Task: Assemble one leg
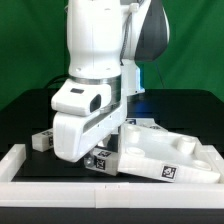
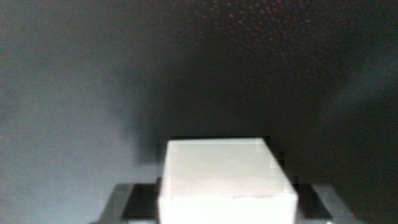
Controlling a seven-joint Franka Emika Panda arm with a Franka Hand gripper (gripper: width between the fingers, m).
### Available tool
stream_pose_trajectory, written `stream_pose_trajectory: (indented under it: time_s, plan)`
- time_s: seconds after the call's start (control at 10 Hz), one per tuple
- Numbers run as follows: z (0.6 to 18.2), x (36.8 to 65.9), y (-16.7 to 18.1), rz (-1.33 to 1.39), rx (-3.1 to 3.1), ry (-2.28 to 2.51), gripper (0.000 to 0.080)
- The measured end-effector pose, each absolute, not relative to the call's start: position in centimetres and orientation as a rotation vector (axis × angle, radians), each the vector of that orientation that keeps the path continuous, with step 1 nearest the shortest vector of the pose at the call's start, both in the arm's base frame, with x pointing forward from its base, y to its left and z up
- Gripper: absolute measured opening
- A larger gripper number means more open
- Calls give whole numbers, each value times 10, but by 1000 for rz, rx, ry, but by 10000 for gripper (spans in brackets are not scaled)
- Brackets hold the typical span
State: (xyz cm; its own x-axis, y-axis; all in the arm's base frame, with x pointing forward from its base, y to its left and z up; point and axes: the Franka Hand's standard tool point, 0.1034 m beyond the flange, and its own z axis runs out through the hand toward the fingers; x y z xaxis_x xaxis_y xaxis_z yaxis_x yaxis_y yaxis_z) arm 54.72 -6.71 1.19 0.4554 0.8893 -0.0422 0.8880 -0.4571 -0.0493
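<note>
In the wrist view a white block-shaped leg (image 2: pixel 222 178) sits between my two dark fingers (image 2: pixel 135 202), which press on its two sides. My gripper (image 2: pixel 222 206) is shut on the leg over the dark table. In the exterior view the hand is low over the table. A small white tagged piece (image 1: pixel 100 163) shows just under it, at the near end of the large white panel (image 1: pixel 165 152). One fingertip shows below the hand in that view.
The large flat white panel with tags lies at the exterior view's right. Another small tagged white part (image 1: pixel 42 140) lies at the left behind the hand. A white raised border (image 1: pixel 110 192) runs along the front and left of the black table.
</note>
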Motion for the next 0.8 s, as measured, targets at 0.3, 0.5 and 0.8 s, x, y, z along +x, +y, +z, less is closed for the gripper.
stream_pose_trajectory:
  time_s: [0.3,0.5,0.8]
  plan:
    - [12,548,-74,98,-2674,-1615,285]
    - [12,548,-73,98,-2673,-1616,285]
    - [11,547,-78,100,-2676,-1616,285]
